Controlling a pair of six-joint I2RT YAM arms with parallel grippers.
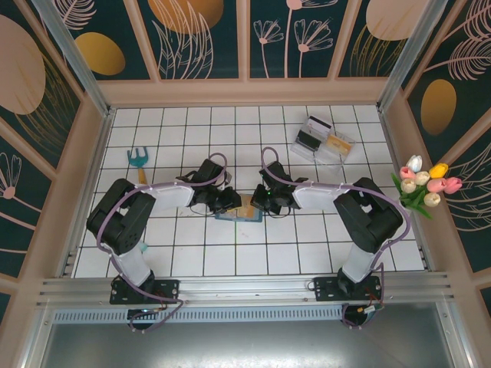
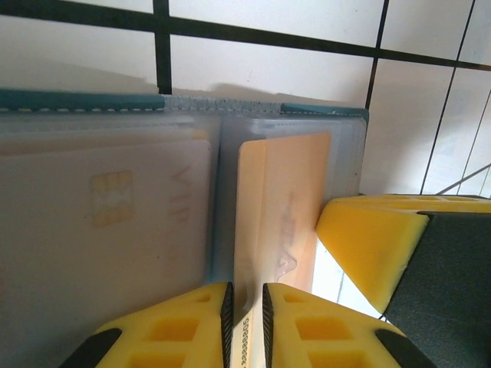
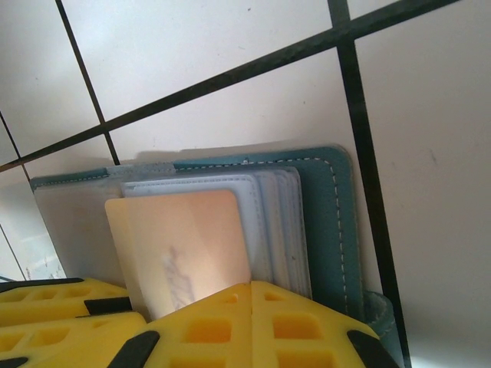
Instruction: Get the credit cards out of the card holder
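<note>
At the wallet's [image 1: 239,213] nine o'clock, the left gripper [image 2: 247,299] is closing on the orange card [image 2: 284,192]; the right gripper [image 3: 252,290], at three o'clock, is closed.

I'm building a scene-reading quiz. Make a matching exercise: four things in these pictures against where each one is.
Things:
1 card
2 tulips
3 fork
4 tray

Places:
a right edge of the table
b far end, right of centre
c between the left claw's fingers
d left side, on the tiles

Pairs: 1-c, 2-a, 3-d, 4-b
</note>
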